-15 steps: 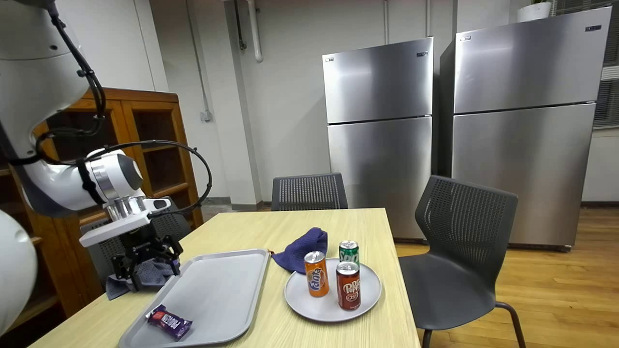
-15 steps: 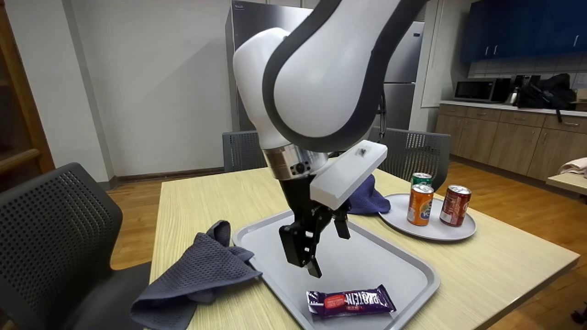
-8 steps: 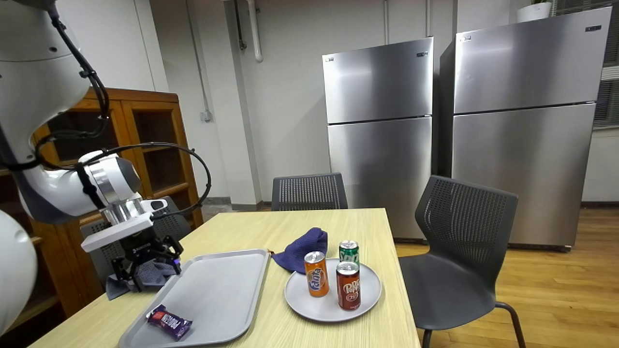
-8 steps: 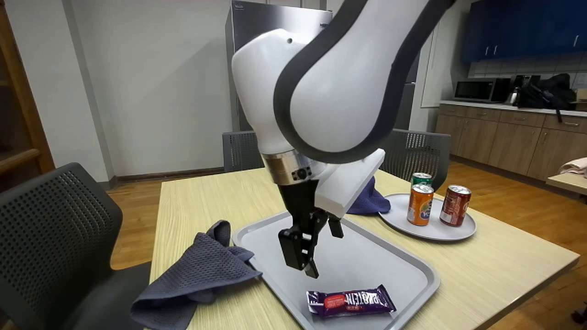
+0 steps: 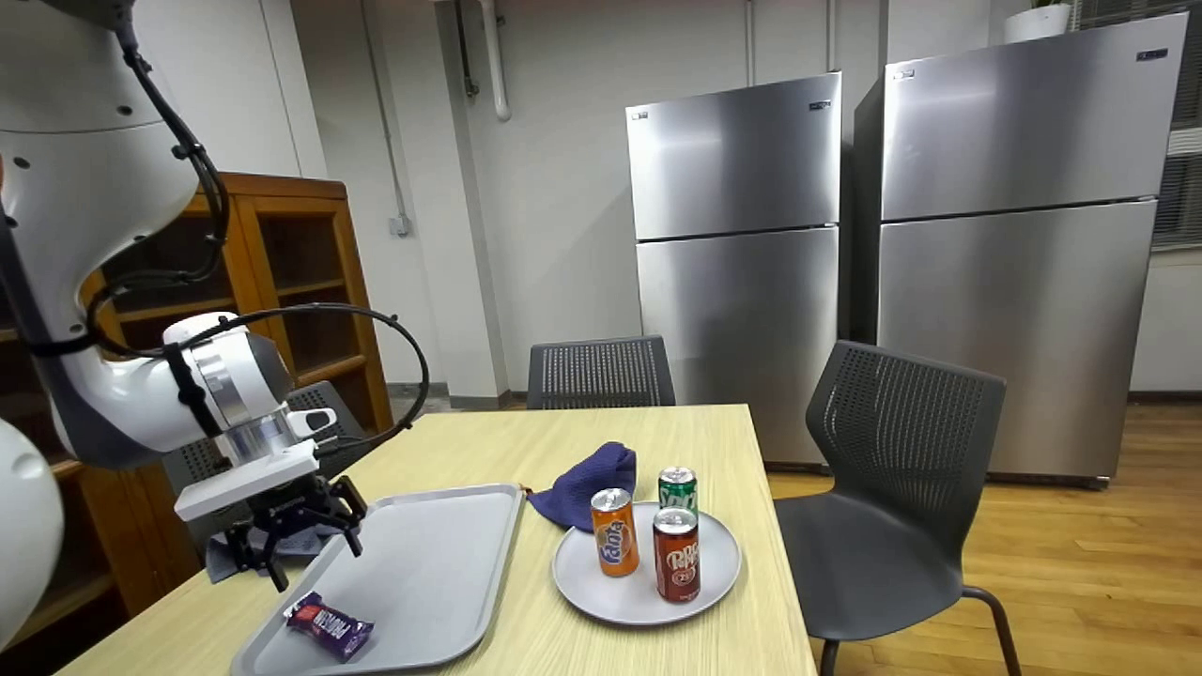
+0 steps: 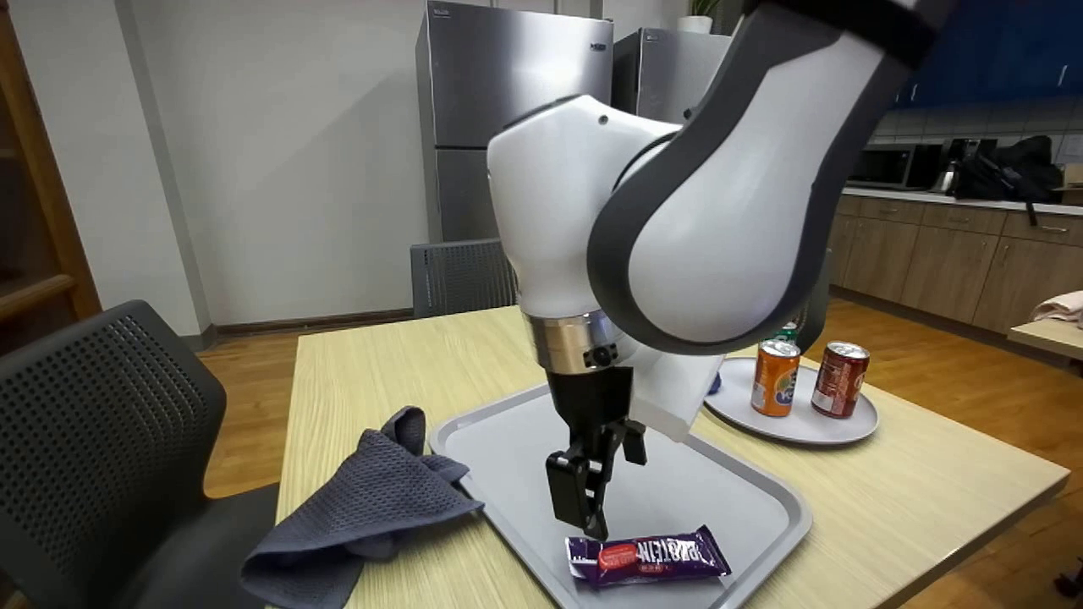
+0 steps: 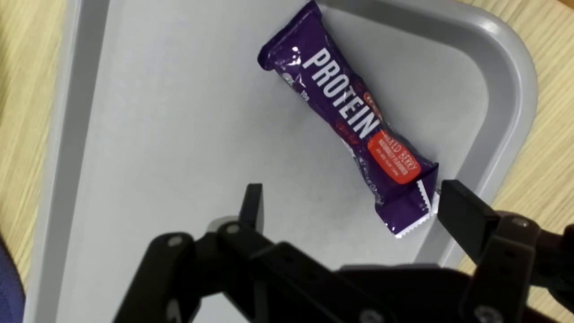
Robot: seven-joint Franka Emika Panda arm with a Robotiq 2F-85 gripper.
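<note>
See two fridges (image 5: 737, 272) at the back in both exterior views, set side by side, likely so as to leave room for moving about. In front, find a table (image 5: 695, 441), with chairs (image 5: 869, 554) near it, presumably for sitting there. On top, note a tray (image 6: 677, 499), flat, with a raised rim probably meant to stop things sliding off. Beside it, see a smaller plate (image 5: 620, 601), perhaps for keeping small things together. Near the tray, note a rumpled gray cloth (image 6: 372, 499); cannot tell whether touching the rim. By the plate, a bunched blue cloth (image 5: 575, 498), maybe for wiping. Over the tray, see the gripper (image 7: 350, 197), pinching nothing, with fingers (image 7: 464, 213) spread wide, so with ample space between. Upright on the plate, find an orange can (image 5: 615, 532), a green can (image 5: 677, 488) and a red can (image 5: 677, 556), steady on flat bases. Last, make out the bar (image 7: 347, 119), lying flat in the tray near a corner, slanted, with print up, resting by weight alone within the rim, with one end just beside a fingertip, apparently below it and not touching.
</note>
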